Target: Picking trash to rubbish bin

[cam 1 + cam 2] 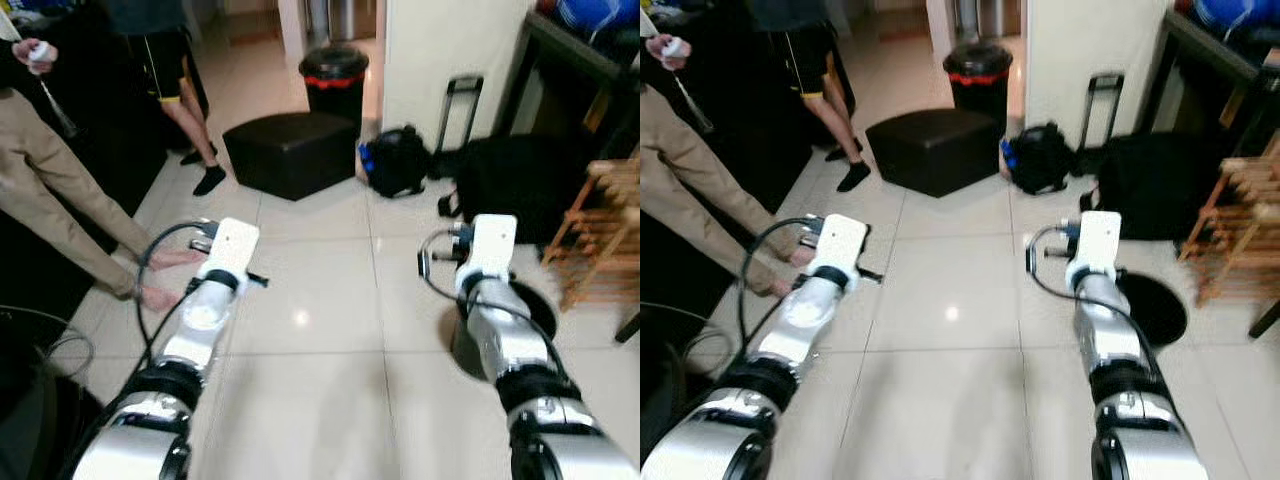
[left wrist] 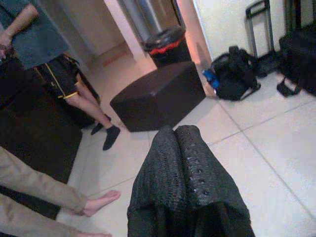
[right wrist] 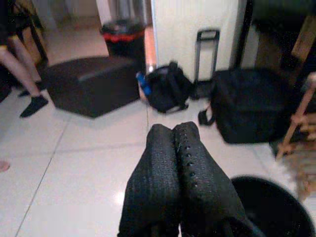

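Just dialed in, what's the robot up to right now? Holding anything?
Nothing is held. Both arms reach forward over the tiled floor, the left gripper and right gripper each shut and empty. A black bin with a red band stands ahead beyond a dark ottoman, and another dark round bin sits beside the right arm. Two people stand to the robot's left. I can't make out any trash on the floor.

Black bin (image 1: 334, 78) with red band, dark brown ottoman (image 1: 290, 150), white tiles (image 1: 320, 320)
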You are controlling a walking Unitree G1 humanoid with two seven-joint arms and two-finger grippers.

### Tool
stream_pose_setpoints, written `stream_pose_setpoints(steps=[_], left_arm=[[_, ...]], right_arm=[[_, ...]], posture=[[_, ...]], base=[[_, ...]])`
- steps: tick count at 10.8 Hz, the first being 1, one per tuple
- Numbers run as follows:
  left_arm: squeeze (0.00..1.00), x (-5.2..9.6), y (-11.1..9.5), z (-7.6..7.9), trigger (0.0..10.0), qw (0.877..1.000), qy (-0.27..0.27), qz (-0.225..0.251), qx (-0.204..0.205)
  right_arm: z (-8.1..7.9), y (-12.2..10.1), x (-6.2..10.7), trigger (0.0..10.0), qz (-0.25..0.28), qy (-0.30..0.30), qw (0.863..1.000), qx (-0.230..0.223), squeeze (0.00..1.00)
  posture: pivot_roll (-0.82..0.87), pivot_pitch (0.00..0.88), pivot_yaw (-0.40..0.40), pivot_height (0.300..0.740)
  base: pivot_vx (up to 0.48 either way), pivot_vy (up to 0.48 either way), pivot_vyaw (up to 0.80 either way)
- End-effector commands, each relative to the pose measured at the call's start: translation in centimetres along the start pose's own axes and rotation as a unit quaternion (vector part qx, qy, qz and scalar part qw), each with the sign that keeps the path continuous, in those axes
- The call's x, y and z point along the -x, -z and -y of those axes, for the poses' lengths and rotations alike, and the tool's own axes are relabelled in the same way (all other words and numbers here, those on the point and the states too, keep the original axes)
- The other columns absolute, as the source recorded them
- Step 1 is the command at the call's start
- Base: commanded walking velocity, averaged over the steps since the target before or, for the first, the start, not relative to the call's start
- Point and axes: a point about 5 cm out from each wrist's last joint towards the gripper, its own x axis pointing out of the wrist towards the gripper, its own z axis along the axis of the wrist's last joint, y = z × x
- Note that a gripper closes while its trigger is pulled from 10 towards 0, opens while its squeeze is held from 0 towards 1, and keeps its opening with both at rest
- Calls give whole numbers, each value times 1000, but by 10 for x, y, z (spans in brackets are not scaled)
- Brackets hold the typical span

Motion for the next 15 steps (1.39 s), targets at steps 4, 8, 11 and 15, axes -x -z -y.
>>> stream_pose_setpoints(steps=[4,8,11,15], left_arm=[[0,0,2,-5,10000,999,-30,-1,24],[0,1,0,10,10000,998,-10,9,69],[0,7,6,8,10000,996,-29,4,86],[0,7,7,6,10000,995,-37,0,90]], right_arm=[[2,6,2,10000,6,3,1000,-17,0],[8,5,5,10000,17,17,1000,-17,0],[2,8,7,10000,14,3,1000,-6,0],[0,8,7,10000,13,-1,1000,1,0]], posture=[[-89,0,96,740],[-91,0,91,740],[-60,0,70,740],[-58,8,61,740]], base=[[0,0,0],[0,0,0],[413,0,0],[480,0,0]])
